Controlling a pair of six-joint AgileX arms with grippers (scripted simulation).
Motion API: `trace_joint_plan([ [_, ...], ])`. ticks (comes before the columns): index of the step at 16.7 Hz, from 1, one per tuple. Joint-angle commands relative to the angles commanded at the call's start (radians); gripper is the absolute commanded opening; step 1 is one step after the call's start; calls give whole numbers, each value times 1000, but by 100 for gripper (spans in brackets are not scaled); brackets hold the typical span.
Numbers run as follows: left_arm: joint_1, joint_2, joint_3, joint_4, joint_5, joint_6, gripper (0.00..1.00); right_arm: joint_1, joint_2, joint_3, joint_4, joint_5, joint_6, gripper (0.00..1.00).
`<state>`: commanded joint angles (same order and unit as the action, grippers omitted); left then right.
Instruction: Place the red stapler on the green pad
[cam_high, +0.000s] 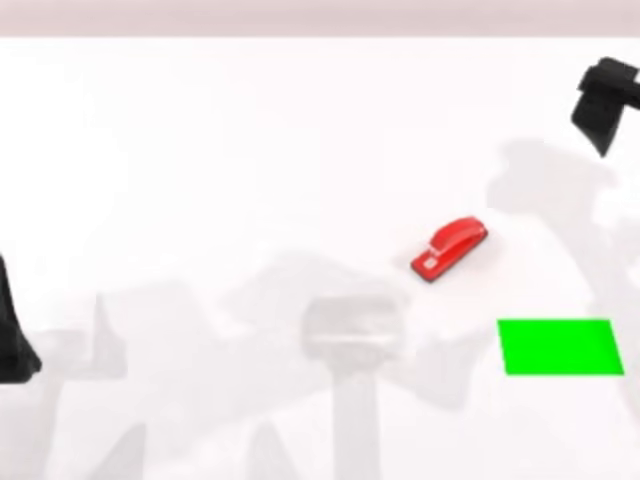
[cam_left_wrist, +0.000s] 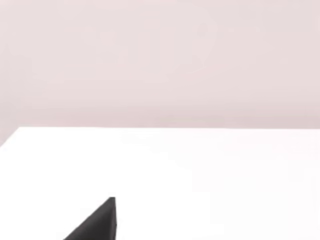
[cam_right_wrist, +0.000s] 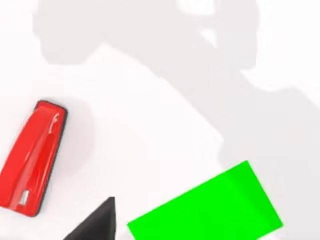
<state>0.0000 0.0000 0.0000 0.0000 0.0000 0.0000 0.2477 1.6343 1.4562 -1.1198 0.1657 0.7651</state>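
Lying apart on the table: one red stapler (cam_high: 449, 249), one green pad (cam_high: 560, 347).

No readable text or markings

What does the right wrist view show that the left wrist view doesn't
Only the right wrist view shows the small bright red stapler with a rounded top lying on the table and, apart from it, the flat bright green rectangular pad, with broad grey shadows across the surface. Only the left wrist view shows the far edge of the white table with a plain pale wall behind it, and neither task object. Both share the white tabletop and a dark wedge of gripper hardware at the lower edge of the picture.
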Motion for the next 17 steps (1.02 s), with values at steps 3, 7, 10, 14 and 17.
trace_joint_plan([
  [3, 0, 0, 0, 0, 0, 0, 100, 54, 248, 189, -146, -17, 134, 100],
  [7, 0, 0, 0, 0, 0, 0, 100, 122, 489, 395, -258, -71, 315, 100],
  [10, 0, 0, 0, 0, 0, 0, 100, 160, 603, 546, -291, -113, 436, 100],
  [14, 0, 0, 0, 0, 0, 0, 100, 191, 671, 688, -294, -157, 535, 100],
  [17, 0, 0, 0, 0, 0, 0, 100, 194, 675, 701, -292, -163, 544, 100],
])
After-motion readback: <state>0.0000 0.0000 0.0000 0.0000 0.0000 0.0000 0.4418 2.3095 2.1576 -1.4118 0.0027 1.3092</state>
